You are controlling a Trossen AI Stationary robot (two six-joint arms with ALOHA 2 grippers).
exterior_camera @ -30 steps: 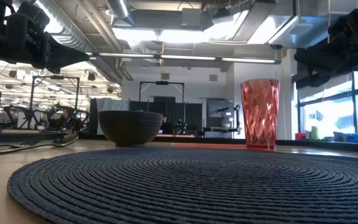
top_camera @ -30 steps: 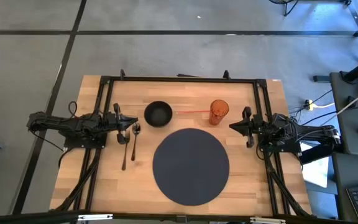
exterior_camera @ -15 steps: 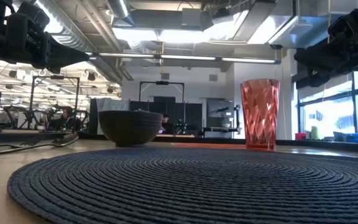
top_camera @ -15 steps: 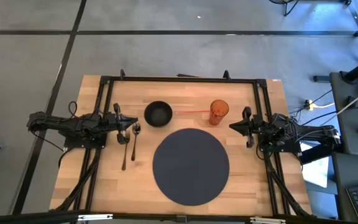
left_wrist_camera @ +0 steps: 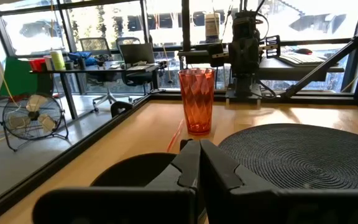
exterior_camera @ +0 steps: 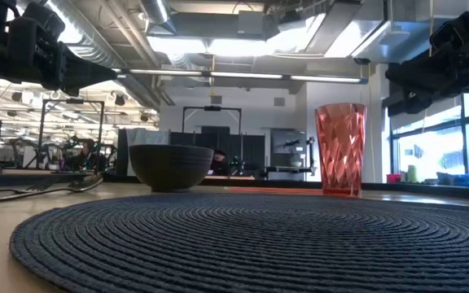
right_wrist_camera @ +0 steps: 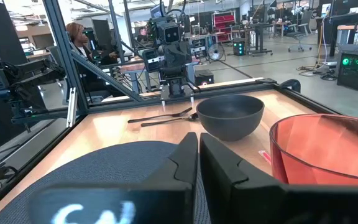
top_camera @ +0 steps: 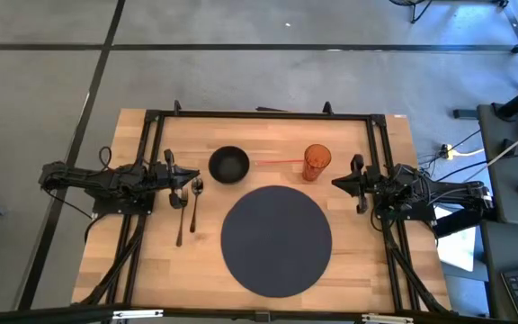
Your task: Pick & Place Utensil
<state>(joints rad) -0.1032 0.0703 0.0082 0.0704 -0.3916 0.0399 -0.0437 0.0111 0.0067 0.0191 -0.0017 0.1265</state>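
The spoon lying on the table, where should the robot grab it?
Probably the middle of the thin handle of the silver metal spoon, coming straight down from above. It lies flat on the light wooden table, close beside the silver fork, so fingers should straddle the handle across its width. The left end effector is nearest.

Overhead and table-level cameras share the round placemat (top_camera: 276,239), wrist cameras too.

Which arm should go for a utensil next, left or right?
Left. The left hand hangs right beside the fork and spoon, on its side of the table. The right hand waits across the placemat, past the cup.
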